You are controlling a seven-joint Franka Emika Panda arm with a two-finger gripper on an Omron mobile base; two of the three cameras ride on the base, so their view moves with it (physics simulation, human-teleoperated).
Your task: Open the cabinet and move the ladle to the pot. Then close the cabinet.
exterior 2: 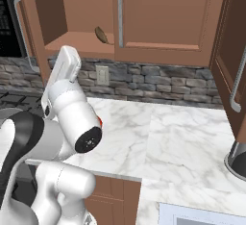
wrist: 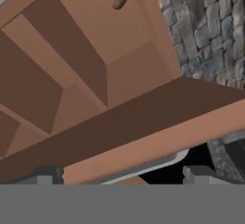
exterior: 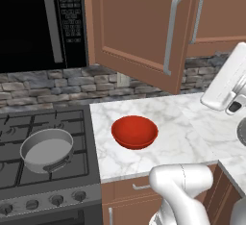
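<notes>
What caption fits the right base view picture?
Cabinet left door open, ladle lying on its shelf, white arm raised below.

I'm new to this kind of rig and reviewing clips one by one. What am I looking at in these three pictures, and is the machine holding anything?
This is a rendered kitchen with a white robot arm on a mobile base. Two pictures come from cameras on the base, behind the arm to its left and right. The third looks along the end effector, whose two dark finger tips rise at its bottom, wide apart with nothing between them.

The reddish-brown wall cabinet has its left door swung open. The ladle lies on the shelf inside, untouched; the hand view shows it too.

On the marble counter sits a red bowl. The grey pot stands on the stove, below the black microwave.
</notes>
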